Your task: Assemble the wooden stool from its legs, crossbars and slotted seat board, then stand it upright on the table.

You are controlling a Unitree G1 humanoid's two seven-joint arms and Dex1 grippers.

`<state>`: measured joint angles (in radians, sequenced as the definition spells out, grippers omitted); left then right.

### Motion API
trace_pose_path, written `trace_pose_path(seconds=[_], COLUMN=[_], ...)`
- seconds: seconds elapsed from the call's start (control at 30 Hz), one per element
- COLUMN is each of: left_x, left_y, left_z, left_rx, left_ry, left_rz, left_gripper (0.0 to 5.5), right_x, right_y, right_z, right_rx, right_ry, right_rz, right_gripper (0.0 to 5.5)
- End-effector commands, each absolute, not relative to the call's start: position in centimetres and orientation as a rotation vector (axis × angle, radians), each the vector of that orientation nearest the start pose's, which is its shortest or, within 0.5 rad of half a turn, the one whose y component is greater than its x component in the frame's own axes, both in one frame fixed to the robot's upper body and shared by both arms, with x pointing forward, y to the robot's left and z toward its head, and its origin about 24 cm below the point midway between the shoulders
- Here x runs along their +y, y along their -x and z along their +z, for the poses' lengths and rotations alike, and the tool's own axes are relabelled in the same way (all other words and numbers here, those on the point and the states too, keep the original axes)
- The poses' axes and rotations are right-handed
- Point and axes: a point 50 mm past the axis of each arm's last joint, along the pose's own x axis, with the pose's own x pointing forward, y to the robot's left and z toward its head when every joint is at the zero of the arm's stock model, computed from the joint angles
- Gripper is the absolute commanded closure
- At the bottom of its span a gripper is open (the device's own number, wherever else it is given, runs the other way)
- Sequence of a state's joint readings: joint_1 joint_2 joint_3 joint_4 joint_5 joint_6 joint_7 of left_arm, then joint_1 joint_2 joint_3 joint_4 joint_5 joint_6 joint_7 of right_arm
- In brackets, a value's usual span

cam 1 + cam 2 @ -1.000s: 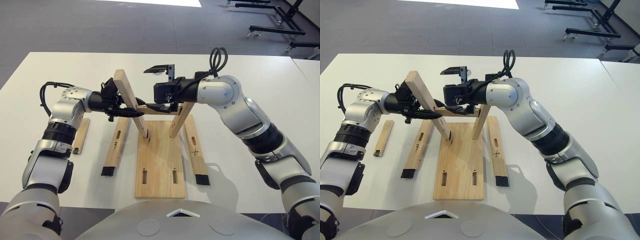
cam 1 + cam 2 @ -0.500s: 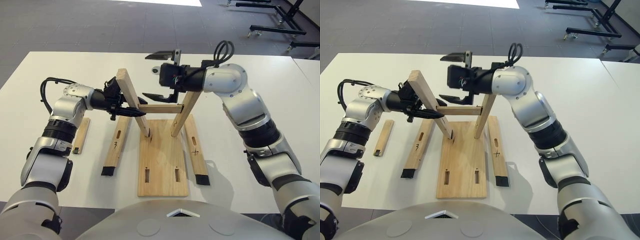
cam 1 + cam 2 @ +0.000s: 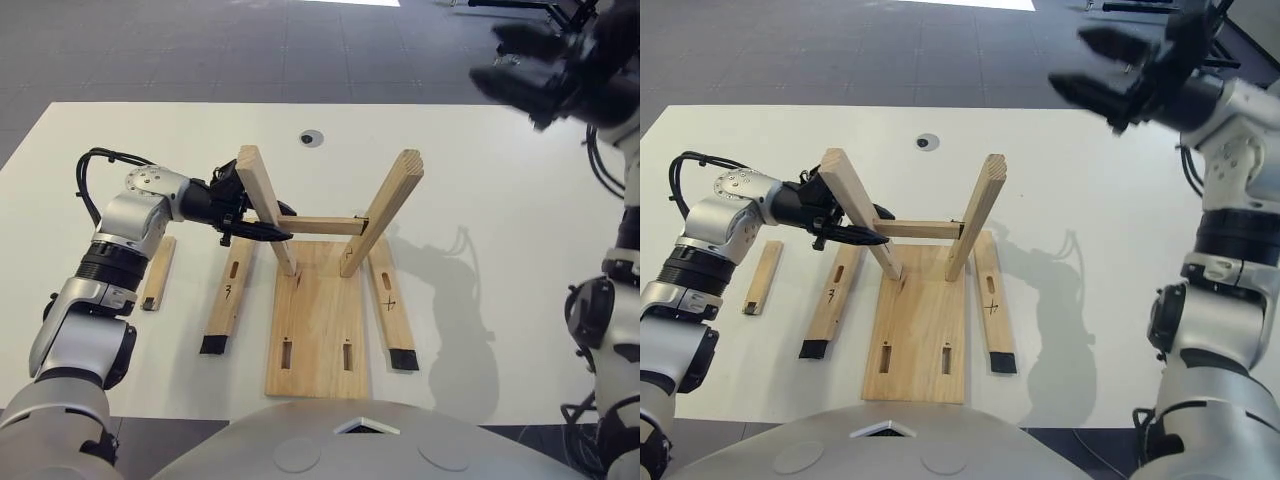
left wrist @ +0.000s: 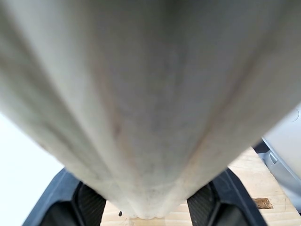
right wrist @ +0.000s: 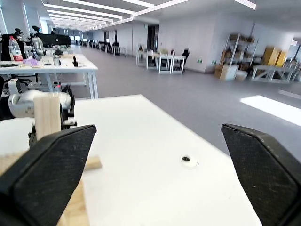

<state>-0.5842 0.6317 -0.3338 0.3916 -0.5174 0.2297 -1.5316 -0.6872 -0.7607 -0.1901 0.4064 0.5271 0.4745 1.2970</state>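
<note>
Withdrawn since a second ago: my right gripper (image 3: 1070, 60), raised well clear, jaws wide. Left gripper (image 3: 264, 222) clamps one pale wooden leg (image 3: 258, 190), standing with its twin leg (image 3: 385, 215) and thin wooden crossbar (image 3: 320, 226) on the slotted seat board (image 3: 318, 330), white table (image 3: 480, 250).

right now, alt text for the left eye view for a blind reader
Left gripper clamps the left upright leg, which stands slotted into the seat board beside the right upright leg, a crossbar joining them. Two loose legs lie flat beside the board, and the right gripper hangs open high on the right.
</note>
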Motion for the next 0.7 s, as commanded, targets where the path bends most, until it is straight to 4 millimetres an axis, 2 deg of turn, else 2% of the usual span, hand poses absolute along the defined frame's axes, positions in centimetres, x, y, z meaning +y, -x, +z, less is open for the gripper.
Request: trace_pose_path(seconds=[0.03, 0.13, 0.33, 0.5, 0.7], left_x=[19.0, 18.9, 19.0, 18.4, 17.7], left_y=[-27.3, -27.3, -27.1, -27.3, -27.5], left_z=[5.2, 5.2, 5.0, 5.0, 5.1], left_rx=[0.667, 0.666, 0.679, 0.663, 0.665], left_ry=[-0.13, -0.135, -0.134, -0.142, -0.181], left_rz=[-1.579, -1.582, -1.586, -1.595, -1.62], left_gripper=[3.47, 3.47, 3.47, 3.47, 3.47], right_x=[-25.5, -23.6, -21.5, -18.4, -16.9], right_y=[-30.8, -29.9, -29.4, -29.5, -29.7], right_z=[16.8, 16.1, 17.3, 16.2, 14.7], right_rx=[0.189, 0.199, 0.123, 0.162, 0.231], right_ry=[-0.012, -0.008, -0.104, -0.155, -0.107], right_rz=[1.131, 1.222, 1.303, 1.402, 1.427], right_gripper=[0.6, 0.6, 0.6, 0.6, 0.6])
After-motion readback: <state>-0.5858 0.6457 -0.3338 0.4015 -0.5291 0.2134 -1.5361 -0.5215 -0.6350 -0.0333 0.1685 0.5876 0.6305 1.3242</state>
